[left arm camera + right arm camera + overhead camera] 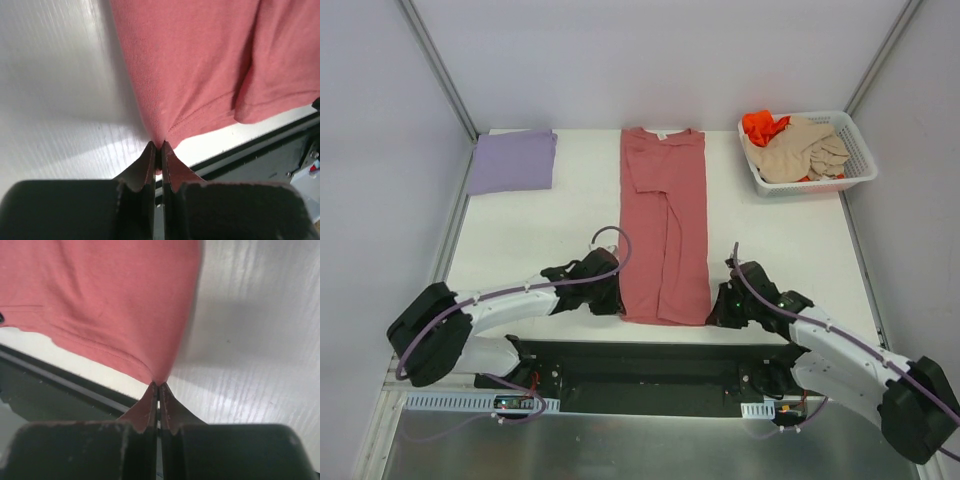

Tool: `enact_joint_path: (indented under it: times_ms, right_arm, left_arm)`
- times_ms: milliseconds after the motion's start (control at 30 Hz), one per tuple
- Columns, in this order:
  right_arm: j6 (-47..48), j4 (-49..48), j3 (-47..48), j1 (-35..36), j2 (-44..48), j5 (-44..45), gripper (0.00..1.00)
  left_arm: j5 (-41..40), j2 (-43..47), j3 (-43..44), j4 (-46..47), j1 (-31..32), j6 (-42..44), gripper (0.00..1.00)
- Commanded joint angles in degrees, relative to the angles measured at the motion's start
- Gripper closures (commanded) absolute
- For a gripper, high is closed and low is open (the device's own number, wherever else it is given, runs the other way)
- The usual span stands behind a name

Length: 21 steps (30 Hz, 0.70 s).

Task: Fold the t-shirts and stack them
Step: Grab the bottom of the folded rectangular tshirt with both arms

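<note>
A dusty rose-red t-shirt (665, 225) lies in a long strip down the middle of the white table, sides folded in, collar at the far end. My left gripper (616, 302) is shut on its near left hem corner (159, 142). My right gripper (712, 312) is shut on its near right hem corner (159, 380). A folded lavender-purple t-shirt (512, 160) lies at the far left. A beige t-shirt (802, 150) and a bright orange t-shirt (762, 125) sit crumpled in the basket.
A white mesh basket (858, 165) stands at the far right of the table (520, 240). The table's near edge and a black base plate (650, 365) lie just behind both grippers. Grey walls close in the sides.
</note>
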State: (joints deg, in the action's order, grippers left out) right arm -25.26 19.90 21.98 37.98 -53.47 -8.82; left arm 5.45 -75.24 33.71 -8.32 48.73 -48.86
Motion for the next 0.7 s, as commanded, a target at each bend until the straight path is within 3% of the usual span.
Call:
enact_joint_path:
  times_ms: [0, 167, 333, 500, 667]
  right_arm:
    - [-1.4, 0.6, -2.2, 1.4, 9.1, -4.9, 1.0]
    - [-4.5, 0.2, -2.3, 5.4, 13.7, -7.7, 1.0]
    - [-2.5, -0.6, 0.3, 6.1, 14.8, -2.4, 1.0]
    - [2.7, -1.6, 8.3, 4.3, 8.1, 6.3, 1.0]
    - [7.3, -6.0, 15.5, -2.0, -0.8, 6.8, 1.0]
  left_arm:
    - [1.7, 8.7, -2.9, -3.6, 2.0, -0.3, 1.0]
    - [4.0, 16.6, -4.7, -4.1, 4.3, -1.6, 1.0]
    - [-1.1, 19.8, -2.7, -4.2, 4.4, -1.2, 1.0]
    - [-7.8, 15.2, 5.1, -4.1, 2.1, 2.2, 1.0]
    - [-6.1, 6.8, 14.8, -4.1, -4.3, 7.6, 1.0]
